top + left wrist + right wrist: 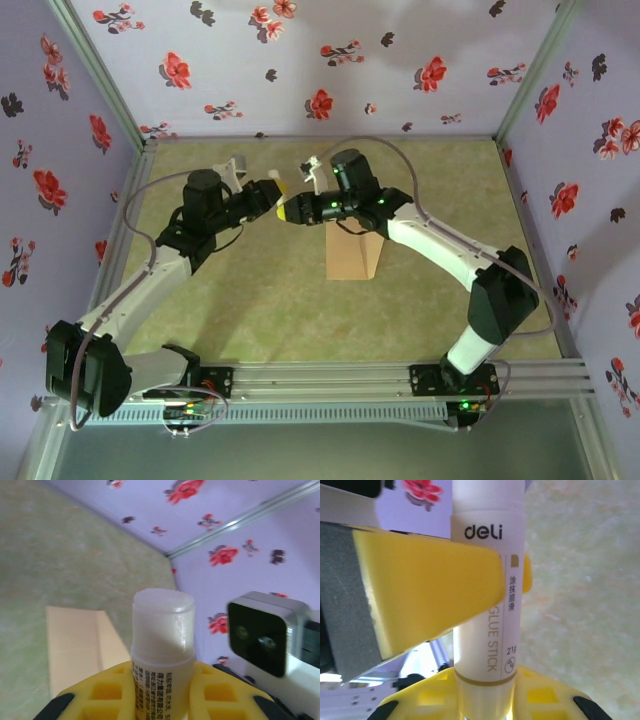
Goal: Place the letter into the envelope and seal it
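The tan envelope (352,252) lies flat on the green mat under my right forearm; it also shows as a pale tan sheet (75,645) in the left wrist view. The letter is out of view. A white glue stick (487,605) is held in the air between both arms. My left gripper (270,200) is shut on its printed body (162,680), and the translucent end (163,625) sticks out past the jaws. My right gripper (487,700) is shut on that stick's end below the gold band, with a left finger (430,580) crossing just above.
Floral purple walls enclose the green mat (250,300) on three sides, with metal posts at the far corners (150,145). Both arm bases are bolted to the rail (330,380) at the near edge. The right wrist camera (265,630) hangs close beside the stick.
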Robot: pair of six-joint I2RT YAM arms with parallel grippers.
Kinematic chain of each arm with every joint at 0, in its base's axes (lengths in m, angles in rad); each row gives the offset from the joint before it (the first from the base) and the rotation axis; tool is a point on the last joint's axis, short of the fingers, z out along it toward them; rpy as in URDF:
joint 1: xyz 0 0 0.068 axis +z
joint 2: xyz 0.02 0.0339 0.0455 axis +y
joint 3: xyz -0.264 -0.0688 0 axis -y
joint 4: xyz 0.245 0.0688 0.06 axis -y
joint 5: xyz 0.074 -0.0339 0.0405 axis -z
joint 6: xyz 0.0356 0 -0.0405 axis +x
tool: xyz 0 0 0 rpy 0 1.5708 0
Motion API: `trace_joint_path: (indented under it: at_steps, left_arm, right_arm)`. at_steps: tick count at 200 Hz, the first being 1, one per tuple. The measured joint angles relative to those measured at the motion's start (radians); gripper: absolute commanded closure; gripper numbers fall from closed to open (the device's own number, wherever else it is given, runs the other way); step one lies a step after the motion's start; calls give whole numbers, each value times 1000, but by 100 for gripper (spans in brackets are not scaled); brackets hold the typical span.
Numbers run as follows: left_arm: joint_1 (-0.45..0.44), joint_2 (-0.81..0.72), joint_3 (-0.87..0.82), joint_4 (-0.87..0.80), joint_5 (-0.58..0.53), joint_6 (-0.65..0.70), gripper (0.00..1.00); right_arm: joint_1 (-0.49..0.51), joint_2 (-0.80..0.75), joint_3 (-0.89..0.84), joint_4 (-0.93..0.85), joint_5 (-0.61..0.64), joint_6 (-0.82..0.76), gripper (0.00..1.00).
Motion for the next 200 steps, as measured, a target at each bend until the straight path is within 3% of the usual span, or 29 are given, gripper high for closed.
trace_joint_path:
  at_steps: [23, 67, 120, 164, 200]
  left_arm:
    - [3, 0, -25, 148, 67, -34, 100]
    - [2, -7, -3, 314, 143, -47, 100]
    - [-12, -23, 20, 475, 207, -76, 100]
    - [-18, -23, 20, 508, 225, -87, 100]
    - [-18, -13, 20, 507, 228, -87, 100]
  right_arm:
    - [-41, -27, -51, 137, -122, 90, 86]
    - [-92, -27, -133, 587, -351, 390, 83]
    - [-107, 11, -133, 1006, -494, 654, 82]
    - [-119, 43, -133, 1167, -536, 756, 80]
    - [-120, 39, -133, 1109, -538, 706, 75]
